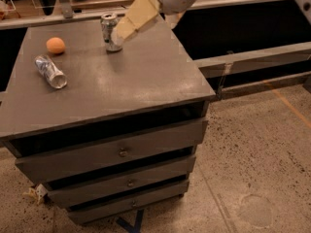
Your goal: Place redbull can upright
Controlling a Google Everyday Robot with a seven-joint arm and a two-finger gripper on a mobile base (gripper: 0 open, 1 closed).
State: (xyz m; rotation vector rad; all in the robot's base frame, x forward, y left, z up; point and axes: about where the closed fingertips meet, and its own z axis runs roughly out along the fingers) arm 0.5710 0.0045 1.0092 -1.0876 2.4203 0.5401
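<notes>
The redbull can (50, 72) lies on its side near the left edge of the grey drawer cabinet's top (146, 76), silver and blue, with its silver top pointing toward the front. My gripper (121, 33), tan with a white wrist behind it, hangs over the back middle of the top. It is well to the right of the redbull can and partly in front of a wider silver-grey can (109, 29) that stands upright. Nothing shows in the gripper.
An orange ball (56, 45) sits at the back left, just behind the redbull can. The cabinet has three drawers (121, 152) below. A dark shelf and rail (252, 57) run behind and to the right. Speckled floor (252, 154) lies to the right.
</notes>
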